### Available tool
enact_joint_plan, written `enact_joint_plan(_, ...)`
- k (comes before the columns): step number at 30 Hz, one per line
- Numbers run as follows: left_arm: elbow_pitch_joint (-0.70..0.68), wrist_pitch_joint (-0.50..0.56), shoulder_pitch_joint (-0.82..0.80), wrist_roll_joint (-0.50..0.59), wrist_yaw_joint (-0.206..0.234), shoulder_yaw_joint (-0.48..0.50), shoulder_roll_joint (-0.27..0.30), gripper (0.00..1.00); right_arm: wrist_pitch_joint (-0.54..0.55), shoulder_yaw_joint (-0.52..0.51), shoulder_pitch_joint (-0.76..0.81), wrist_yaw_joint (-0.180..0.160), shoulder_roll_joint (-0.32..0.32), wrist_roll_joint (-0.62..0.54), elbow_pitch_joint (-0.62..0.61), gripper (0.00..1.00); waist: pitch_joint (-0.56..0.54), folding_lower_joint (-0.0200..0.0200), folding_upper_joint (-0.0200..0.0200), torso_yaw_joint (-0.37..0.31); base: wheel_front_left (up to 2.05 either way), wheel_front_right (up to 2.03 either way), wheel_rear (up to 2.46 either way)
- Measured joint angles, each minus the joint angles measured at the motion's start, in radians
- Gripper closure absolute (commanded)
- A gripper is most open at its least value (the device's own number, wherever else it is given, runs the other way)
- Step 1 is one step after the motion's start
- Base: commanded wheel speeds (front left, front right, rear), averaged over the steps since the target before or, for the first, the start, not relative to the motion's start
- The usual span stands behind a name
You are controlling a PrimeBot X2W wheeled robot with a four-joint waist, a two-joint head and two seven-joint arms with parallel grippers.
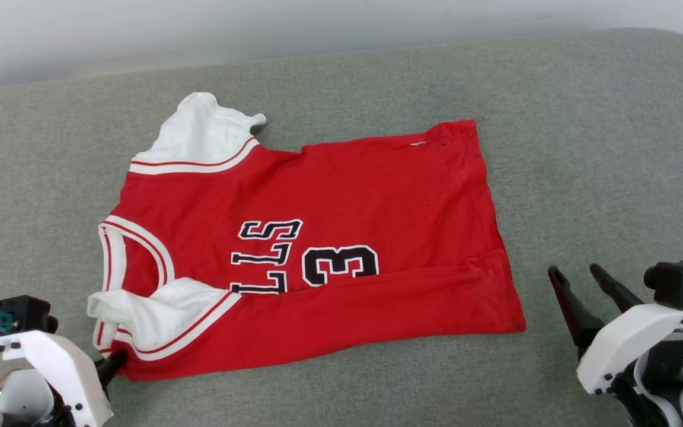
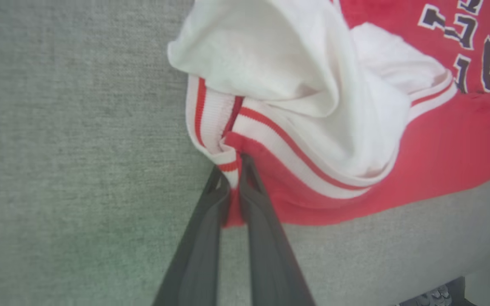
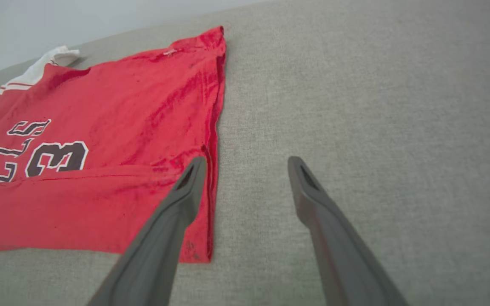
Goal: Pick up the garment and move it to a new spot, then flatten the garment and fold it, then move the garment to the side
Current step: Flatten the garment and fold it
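Grey upholstery (image 1: pixel 584 118) holds the garment (image 1: pixel 347 196) — corner clamped in the left gripper (image 2: pixel 234 170), hem just left of the wide-apart right gripper (image 3: pixel 245 170).

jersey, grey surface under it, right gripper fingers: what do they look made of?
Garment: soft matte knit, likely polyester or cotton; it drapes, creases, and the striped trim is ribbed.
Grey surface: matte woven upholstery cloth, fine weave showing, probably padded given the rounded edge.
Right gripper fingers: smooth dark matte plastic or rubber; cannot tell which.
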Motion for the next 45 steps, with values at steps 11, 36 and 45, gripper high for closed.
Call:
enact_joint_plan(11, -0.184, -0.064, 0.023, 0.069, 0.051, 0.021, 0.033, 1.00, 0.414, 0.034, -0.035, 0.000, -0.045, 0.042, 0.003, 0.00, 0.002, 0.0000, 0.0000, 0.059, 0.00, 0.00, 0.00)
enact_joint_plan(36, -0.240, -0.132, 0.078, 0.091, 0.079, 0.016, 0.006, 1.00, 0.506, 0.079, -0.102, 0.000, -0.048, 0.071, 0.064, 1.00, -0.063, 0.0000, 0.0000, 0.079, 0.00, 0.00, 0.00)
enact_joint_plan(45, -0.301, -0.134, 0.213, 0.071, 0.138, 0.015, 0.010, 1.00, 0.555, 0.065, 0.019, 0.000, -0.067, 0.082, -0.007, 1.00, -0.190, -0.0001, 0.0000, 0.086, 0.00, 0.00, 0.00)
